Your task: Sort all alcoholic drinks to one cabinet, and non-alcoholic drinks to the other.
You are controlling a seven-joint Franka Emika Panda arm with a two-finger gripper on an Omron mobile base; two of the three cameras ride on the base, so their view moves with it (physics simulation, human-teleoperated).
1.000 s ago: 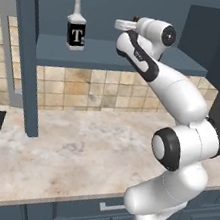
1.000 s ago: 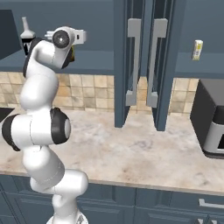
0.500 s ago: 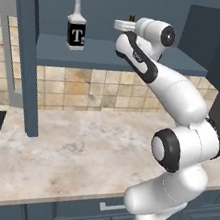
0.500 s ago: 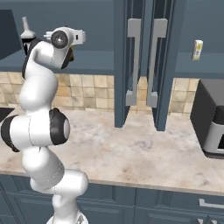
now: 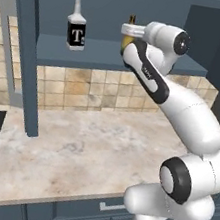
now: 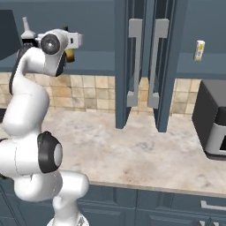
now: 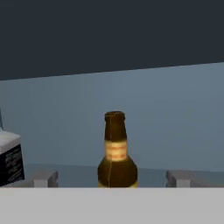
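Standing the beer bottle [image 7: 116,154] on the cabinet shelf [image 5: 106,55], jaws released, we judge withdrawal comes next.

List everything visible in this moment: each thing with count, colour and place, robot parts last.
liquor bottle: one, clear with black label and white T, upright on the shelf of the open left cabinet.
beer bottle: one, brown, upright on the same shelf, right of the liquor bottle, between the open fingertips, which stand apart from it.
cream-white carton: one, pale with yellowish label, on the right cabinet's shelf.
cabinets: two, dark slate-blue, on the wall, doors open, long grey bar handles.
counter: one, beige marble, below the cabinets.
tile backsplash: beige, behind the counter.
toaster oven: one, dark and grey, right end of the counter.
gripper: one, open, at the left cabinet's shelf.
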